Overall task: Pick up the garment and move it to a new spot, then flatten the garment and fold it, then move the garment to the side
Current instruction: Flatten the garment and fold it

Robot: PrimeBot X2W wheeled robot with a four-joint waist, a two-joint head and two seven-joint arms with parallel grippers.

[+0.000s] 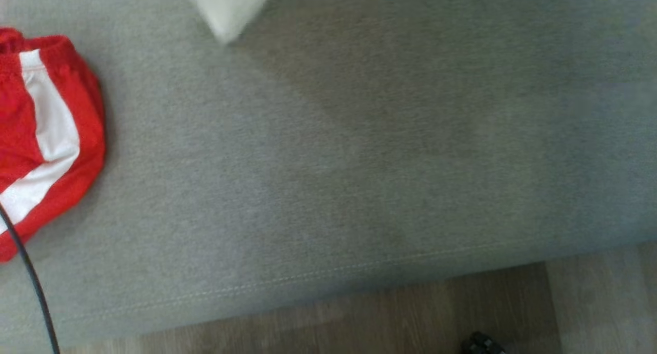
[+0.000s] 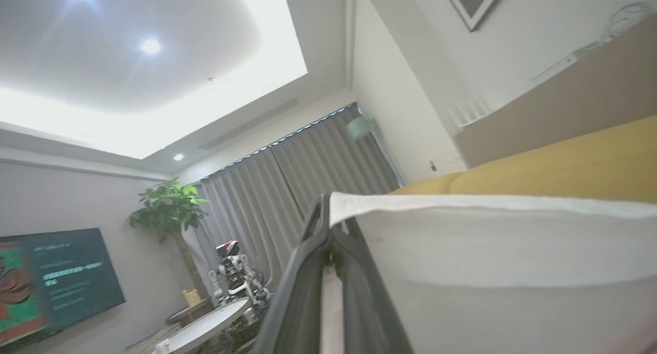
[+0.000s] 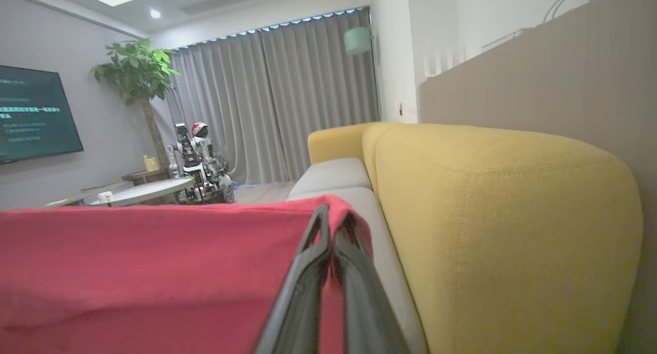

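Note:
In the left wrist view my left gripper [image 2: 325, 206] is shut on the top edge of a white cloth [image 2: 487, 251], which hangs down to its right. In the right wrist view my right gripper [image 3: 333, 221] is shut on the upper edge of a red cloth [image 3: 154, 272], which spreads to its left. A white cloth corner [image 1: 226, 7] pokes in at the top of the head view. A red garment with white stripes [image 1: 46, 138] lies bunched on the grey seat [image 1: 359, 164] at the far left. Whether the held cloths belong to it I cannot tell.
The grey seat's front edge runs above the wooden floor [image 1: 410, 313]. A black cable [image 1: 32, 282] crosses the lower left of the head view. The yellow sofa back [image 3: 487, 215] stands right of my right gripper. Beyond are a round table [image 3: 143, 190] and another robot [image 3: 197, 159].

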